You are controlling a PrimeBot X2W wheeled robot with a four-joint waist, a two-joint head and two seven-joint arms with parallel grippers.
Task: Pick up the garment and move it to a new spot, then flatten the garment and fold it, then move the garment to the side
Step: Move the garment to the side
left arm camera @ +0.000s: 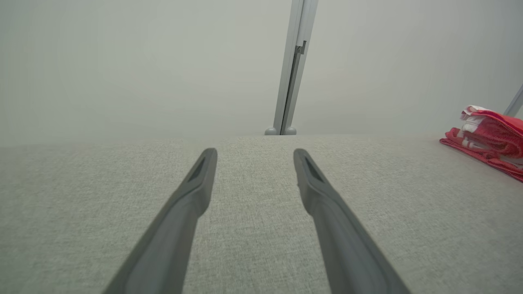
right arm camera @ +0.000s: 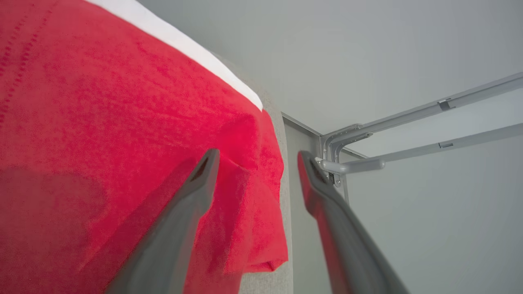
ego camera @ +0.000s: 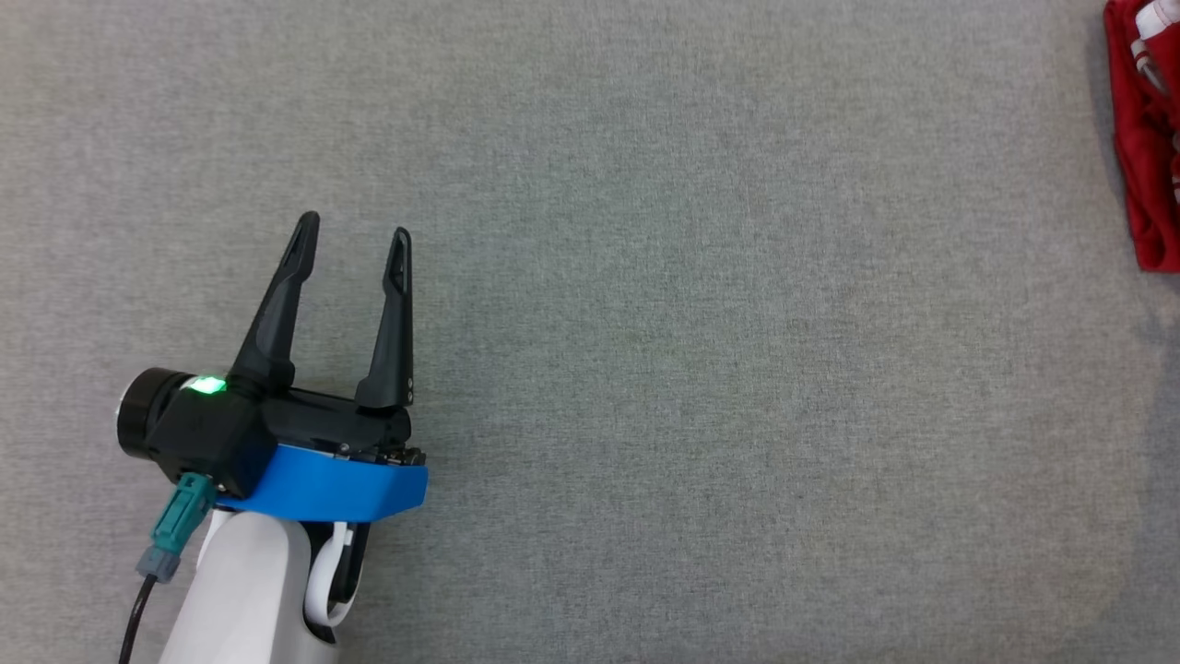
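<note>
Counter [ego camera: 645, 369]: grey fabric top, bare across the middle and left.

Garment [ego camera: 1143, 157]: red with white trim, bunched or folded, at the far right of the counter. The head view's edge cuts it off, so you can't see its full extent. The strip you can see runs near-to-far. In the right wrist view its hem reaches the counter's right edge; can't tell if it overhangs.

Right gripper [right arm camera: 257, 153]: open, fingers spread wide and gripping nothing. One finger is over the red cloth, the other past the counter's edge. Touching or just above, can't tell.

Left gripper [ego camera: 355, 225]: open and empty, low over the near left, well apart from the garment, which lies far to its right.

My read: any next touch is the right arm's job, since it's already at the cloth. The garment looks parked at the side, so you're likely near the end.
</note>
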